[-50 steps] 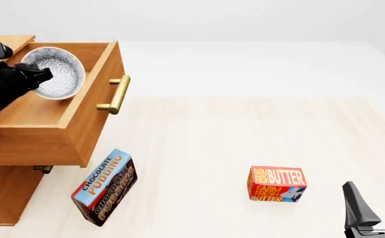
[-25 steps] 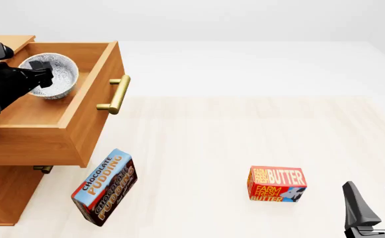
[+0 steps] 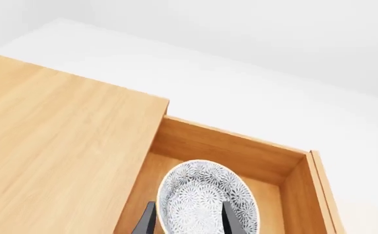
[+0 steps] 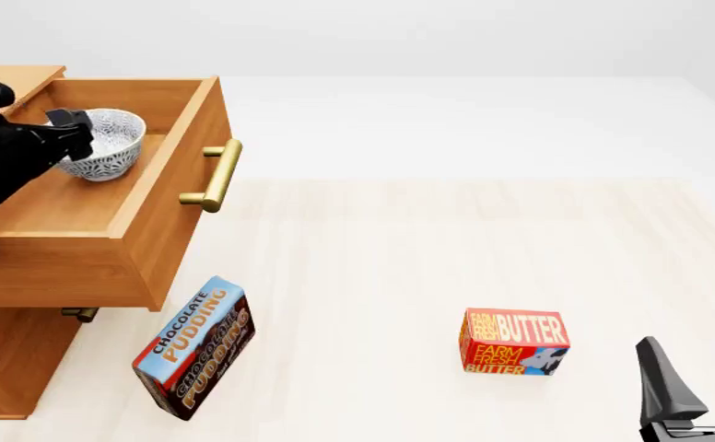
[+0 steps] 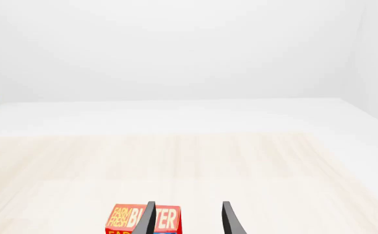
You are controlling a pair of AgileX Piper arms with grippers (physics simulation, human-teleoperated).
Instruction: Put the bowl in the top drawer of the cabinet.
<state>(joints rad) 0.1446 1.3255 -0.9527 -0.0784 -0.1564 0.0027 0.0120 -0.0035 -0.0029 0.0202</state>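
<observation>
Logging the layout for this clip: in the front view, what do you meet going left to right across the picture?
Left gripper → bowl in the open top drawer → brass handle → pudding box → butter box → right gripper.

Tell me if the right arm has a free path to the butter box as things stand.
Probably yes. The right hand is open and sits close to the butter box on bare table, with nothing between them. The pudding box and the cabinet lie far off on the other side.
</observation>
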